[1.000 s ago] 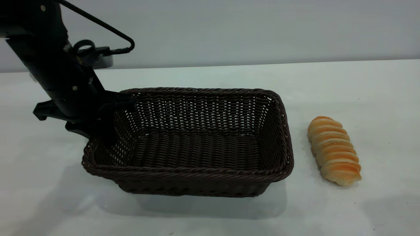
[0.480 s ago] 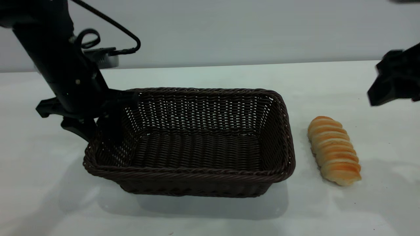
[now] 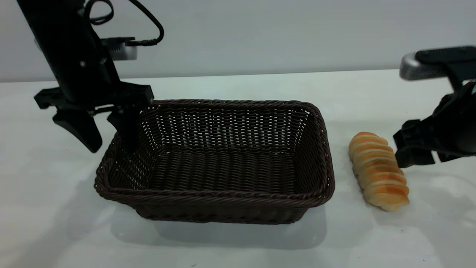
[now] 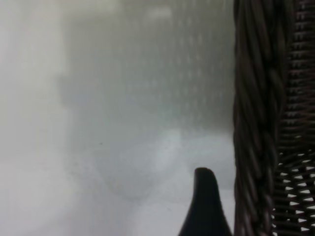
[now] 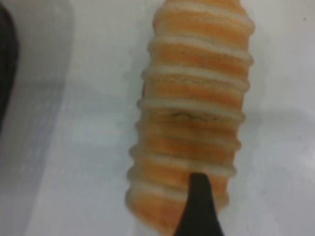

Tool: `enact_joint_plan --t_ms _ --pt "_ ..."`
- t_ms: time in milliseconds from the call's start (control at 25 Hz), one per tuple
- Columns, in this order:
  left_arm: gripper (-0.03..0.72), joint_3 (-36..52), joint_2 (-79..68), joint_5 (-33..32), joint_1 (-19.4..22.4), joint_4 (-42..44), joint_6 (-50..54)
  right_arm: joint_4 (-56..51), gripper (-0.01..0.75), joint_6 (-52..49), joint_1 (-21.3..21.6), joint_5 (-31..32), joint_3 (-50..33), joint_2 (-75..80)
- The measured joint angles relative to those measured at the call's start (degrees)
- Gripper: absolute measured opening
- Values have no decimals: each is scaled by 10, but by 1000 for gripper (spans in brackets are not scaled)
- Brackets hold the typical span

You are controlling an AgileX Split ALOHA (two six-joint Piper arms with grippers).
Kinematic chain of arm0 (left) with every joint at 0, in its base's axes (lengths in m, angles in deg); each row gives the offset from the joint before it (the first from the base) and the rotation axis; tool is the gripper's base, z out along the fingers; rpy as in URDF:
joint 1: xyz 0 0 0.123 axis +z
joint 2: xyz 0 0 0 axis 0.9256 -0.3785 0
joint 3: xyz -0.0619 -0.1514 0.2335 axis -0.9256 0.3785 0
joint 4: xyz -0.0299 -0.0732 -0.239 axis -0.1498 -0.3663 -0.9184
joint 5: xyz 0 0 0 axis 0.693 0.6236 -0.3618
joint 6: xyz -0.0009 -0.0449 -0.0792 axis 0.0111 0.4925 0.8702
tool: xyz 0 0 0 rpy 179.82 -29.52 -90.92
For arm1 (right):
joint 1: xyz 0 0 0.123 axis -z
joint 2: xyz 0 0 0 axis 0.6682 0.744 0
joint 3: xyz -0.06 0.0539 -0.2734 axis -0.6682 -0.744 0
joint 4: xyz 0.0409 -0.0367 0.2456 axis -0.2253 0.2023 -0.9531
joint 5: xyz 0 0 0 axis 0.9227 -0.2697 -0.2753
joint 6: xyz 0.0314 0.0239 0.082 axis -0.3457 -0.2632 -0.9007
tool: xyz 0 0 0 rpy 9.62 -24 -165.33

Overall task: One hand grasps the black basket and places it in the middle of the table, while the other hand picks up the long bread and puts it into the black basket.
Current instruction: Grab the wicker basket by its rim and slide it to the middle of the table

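Note:
The black basket (image 3: pixel 223 193) sits on the white table (image 3: pixel 238 245), near its middle. My left gripper (image 3: pixel 111 146) hangs open over the basket's left wall, one finger (image 3: pixel 80 130) outside and the other inside, neither touching the wicker. In the left wrist view that outer finger (image 4: pixel 204 209) stands beside the braided rim (image 4: pixel 256 123). The long bread (image 3: pixel 378 171) lies on the table right of the basket. My right gripper (image 3: pixel 422 160) hovers open over the loaf, holding nothing. In the right wrist view one finger (image 5: pixel 198 209) shows above the long bread (image 5: pixel 194 113).
The table's far edge meets a plain grey wall (image 3: pixel 260 33). A black cable (image 3: pixel 150 20) loops off the left arm above the basket's left end. Bare tabletop lies in front of the basket and around the loaf.
My left gripper has let go of the basket's left wall, opened and risen. My right gripper has come in from the right and dropped over the bread. The bread has not moved.

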Motion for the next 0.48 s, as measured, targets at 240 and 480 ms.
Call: enact_joint_plan --t_ms 240,480 --pt "588 -6 52 -7 0 25 -1 0 594 -3 0 -11 42 58" --pt "585 -7 113 -7 0 25 -1 8 593 -18 -2 -8 79 84"
